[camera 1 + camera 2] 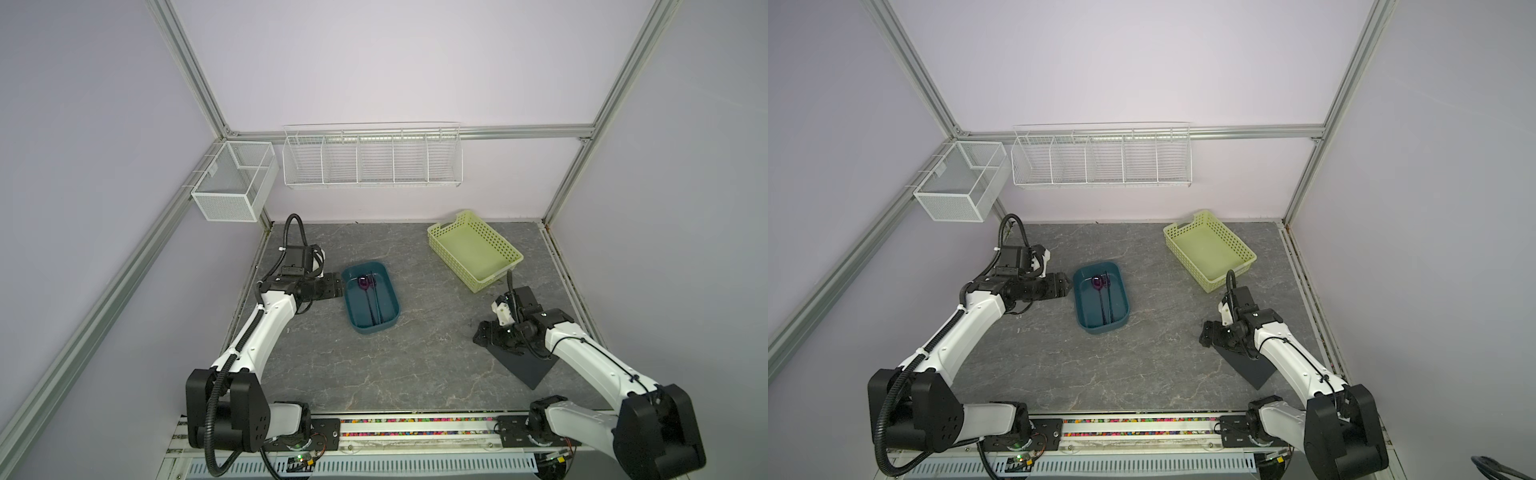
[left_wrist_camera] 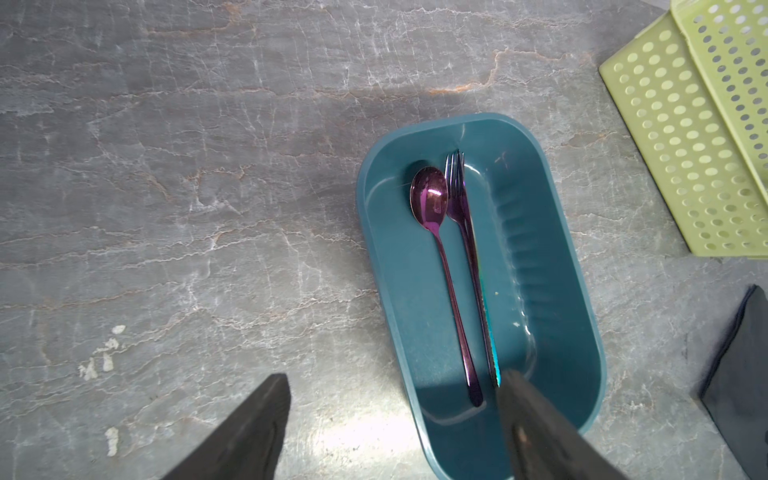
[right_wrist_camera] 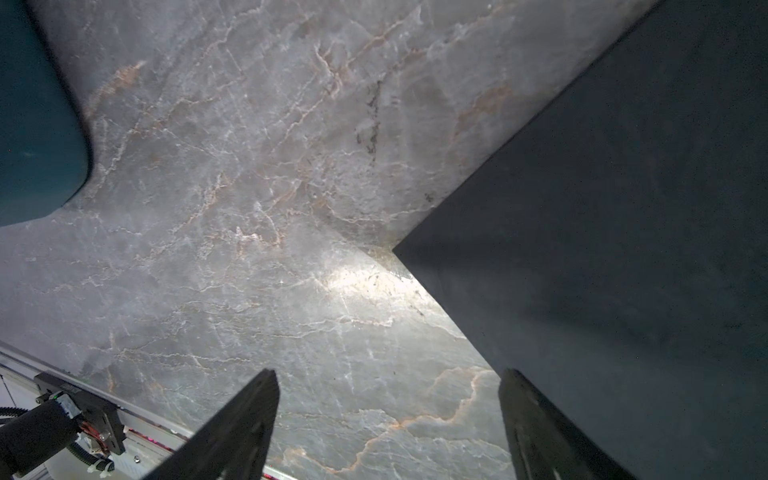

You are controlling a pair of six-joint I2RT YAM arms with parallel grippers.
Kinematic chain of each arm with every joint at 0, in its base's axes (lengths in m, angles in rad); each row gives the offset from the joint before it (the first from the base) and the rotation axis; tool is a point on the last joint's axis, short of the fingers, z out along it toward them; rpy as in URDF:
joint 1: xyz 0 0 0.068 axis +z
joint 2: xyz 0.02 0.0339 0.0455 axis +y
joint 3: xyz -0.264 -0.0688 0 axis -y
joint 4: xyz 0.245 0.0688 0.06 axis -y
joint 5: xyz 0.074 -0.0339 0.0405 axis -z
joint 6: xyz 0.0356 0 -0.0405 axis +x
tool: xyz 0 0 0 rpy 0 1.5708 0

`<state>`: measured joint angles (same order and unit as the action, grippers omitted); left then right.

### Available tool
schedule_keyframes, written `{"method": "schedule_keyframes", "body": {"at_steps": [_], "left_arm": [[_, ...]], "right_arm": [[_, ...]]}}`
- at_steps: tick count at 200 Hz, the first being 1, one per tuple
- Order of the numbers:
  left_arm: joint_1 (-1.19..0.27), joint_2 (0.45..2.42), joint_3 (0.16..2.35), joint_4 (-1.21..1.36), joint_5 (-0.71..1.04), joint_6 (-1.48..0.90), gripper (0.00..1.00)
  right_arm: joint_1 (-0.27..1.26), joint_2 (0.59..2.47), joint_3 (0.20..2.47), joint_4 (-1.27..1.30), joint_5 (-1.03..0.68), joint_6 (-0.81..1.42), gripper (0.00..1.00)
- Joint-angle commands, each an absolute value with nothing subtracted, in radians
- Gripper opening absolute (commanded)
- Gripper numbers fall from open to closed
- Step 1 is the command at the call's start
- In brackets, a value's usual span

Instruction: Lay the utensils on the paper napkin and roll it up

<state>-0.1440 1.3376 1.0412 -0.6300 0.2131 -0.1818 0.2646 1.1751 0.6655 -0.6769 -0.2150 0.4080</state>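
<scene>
The utensils lie side by side in a teal oval tub (image 1: 376, 328) left of the table's middle. They are a spoon (image 2: 430, 199), a fork (image 2: 456, 187) and a knife (image 2: 488, 324), with purple heads toward the far end. My left gripper (image 1: 334, 286) hovers open just left of the tub, and in the left wrist view one fingertip (image 2: 515, 390) overlaps the tub's near end. The black paper napkin (image 1: 528, 365) lies flat at the right. My right gripper (image 3: 389, 372) stands open and empty over the napkin's left corner, part of the sheet hidden under the arm.
A pale yellow-green perforated basket (image 1: 492, 279) sits at the back right, close to the napkin's far edge. White wire racks (image 1: 372, 160) and a mesh box (image 1: 232, 183) hang on the walls above the table. Bare grey stone shows between the tub and the napkin.
</scene>
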Motion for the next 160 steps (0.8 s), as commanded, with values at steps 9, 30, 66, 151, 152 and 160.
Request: {"method": "schedule_keyframes", "body": {"at_steps": [9, 30, 66, 151, 152, 160], "left_arm": [[-0.138, 1.352, 1.047, -0.650, 0.264, -0.174, 0.80], [-0.135, 1.367, 1.054, -0.661, 0.279, -0.175, 0.80], [-0.133, 1.373, 1.054, -0.658, 0.301, -0.174, 0.80], [-0.117, 1.373, 1.051, -0.658, 0.317, -0.179, 0.80], [-0.117, 1.373, 1.051, -0.657, 0.317, -0.179, 0.80], [-0.117, 1.371, 1.051, -0.657, 0.315, -0.179, 0.80]], "right_arm": [[0.271, 1.213, 0.647, -0.622, -0.229, 0.423, 0.87], [0.271, 1.241, 0.648, -0.609, -0.226, 0.417, 0.87], [0.272, 1.277, 0.637, -0.587, -0.213, 0.407, 0.87], [0.358, 1.343, 0.609, -0.518, -0.237, 0.478, 0.87], [0.360, 1.344, 0.609, -0.517, -0.237, 0.480, 0.87], [0.377, 1.348, 0.608, -0.507, -0.236, 0.495, 0.86]]}}
